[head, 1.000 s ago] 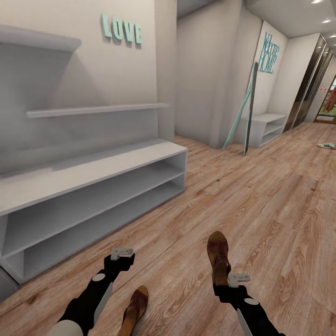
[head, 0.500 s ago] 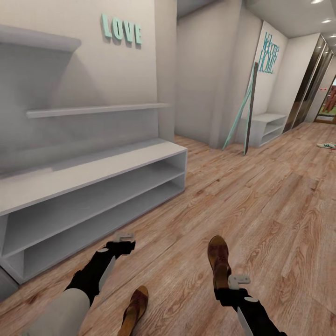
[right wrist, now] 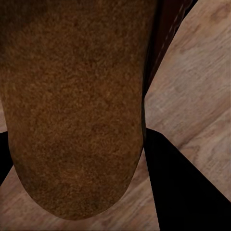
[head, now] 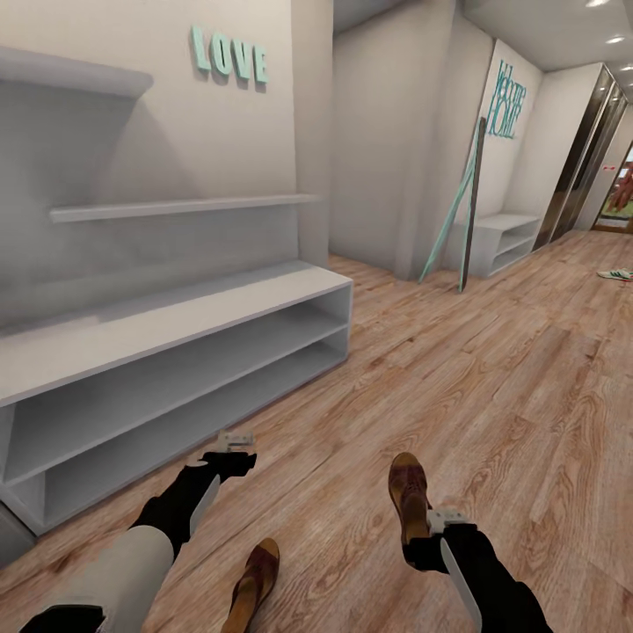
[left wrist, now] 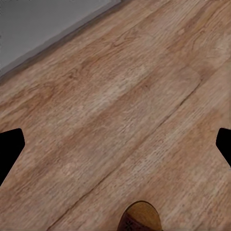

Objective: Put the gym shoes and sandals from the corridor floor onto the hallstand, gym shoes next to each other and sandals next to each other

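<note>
Sandal (head: 409,497) sits right at my right gripper (head: 437,520) — heel end toward the jaws, long axis running toward 12 o'clock along the floor (head: 492,369). From the right wrist its brown suede footbed (right wrist: 77,106) lies between the dark fingers; I can't tell whether they're clamped. The other sandal (head: 253,580) lies at about 5 o'clock of my left gripper (head: 234,448), whose jaws stand wide over bare planks. Rack (head: 176,352) waits at 10 o'clock.

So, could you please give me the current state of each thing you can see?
Right sandal: lying on the floor, right gripper at its heel.
Left sandal: lying on the floor, untouched.
Gym shoe: far down the corridor, on the floor.
Hallstand: shelves bare.
Left gripper: jaws open, holding nothing.
</note>
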### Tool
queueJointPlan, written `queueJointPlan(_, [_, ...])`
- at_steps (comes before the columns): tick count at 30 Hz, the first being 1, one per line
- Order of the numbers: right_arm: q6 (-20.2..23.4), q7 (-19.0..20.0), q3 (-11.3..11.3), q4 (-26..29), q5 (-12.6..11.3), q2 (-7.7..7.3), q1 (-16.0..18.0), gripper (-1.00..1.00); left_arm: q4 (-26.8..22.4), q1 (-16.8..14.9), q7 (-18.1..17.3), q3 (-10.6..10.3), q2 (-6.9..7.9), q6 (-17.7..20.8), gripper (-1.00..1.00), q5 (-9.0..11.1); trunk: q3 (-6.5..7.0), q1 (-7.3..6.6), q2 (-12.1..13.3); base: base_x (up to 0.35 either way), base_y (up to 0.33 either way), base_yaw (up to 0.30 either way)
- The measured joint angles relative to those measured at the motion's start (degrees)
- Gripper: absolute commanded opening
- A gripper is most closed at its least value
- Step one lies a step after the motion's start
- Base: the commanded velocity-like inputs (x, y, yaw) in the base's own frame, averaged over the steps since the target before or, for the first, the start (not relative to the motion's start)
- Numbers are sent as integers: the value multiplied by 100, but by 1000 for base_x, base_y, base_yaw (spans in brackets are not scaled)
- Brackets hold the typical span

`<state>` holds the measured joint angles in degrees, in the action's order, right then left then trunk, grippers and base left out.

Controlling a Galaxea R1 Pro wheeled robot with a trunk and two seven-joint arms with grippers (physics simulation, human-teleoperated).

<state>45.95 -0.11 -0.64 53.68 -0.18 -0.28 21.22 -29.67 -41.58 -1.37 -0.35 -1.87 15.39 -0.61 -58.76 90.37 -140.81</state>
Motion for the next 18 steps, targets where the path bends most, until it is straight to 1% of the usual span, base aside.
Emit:
queueJointPlan(4, [13,-2,0,3,7,5,3,-100,139,2,0,3,49,-117,100,-2,0,0,0,0,0,0])
queueJointPlan(7, [14,10,-7,4,5,-6,3,-100,168,2,0,3,94,-138,100,-3,0,0,0,0,0,0])
queueJointPlan(11, [2,25,-20,16,1,-18,3,-100,178,3,0,3,117,-145,100,-2,-12,0,0,0,0,0])
queueJointPlan(13, [-28,29,-25,104,0,-21,3,-100,181,3,0,3,125,-147,100,-2,-61,43,-79,0,0,0])
queueJointPlan(17, [-121,28,-55,522,2,-24,3,-100,189,5,0,-1,128,-148,100,-2,-166,131,-239,0,0,0])
queueJointPlan(18, [-133,26,-61,584,3,-24,3,-100,190,6,0,-2,127,-148,100,-2,-197,135,-242,0,0,0])
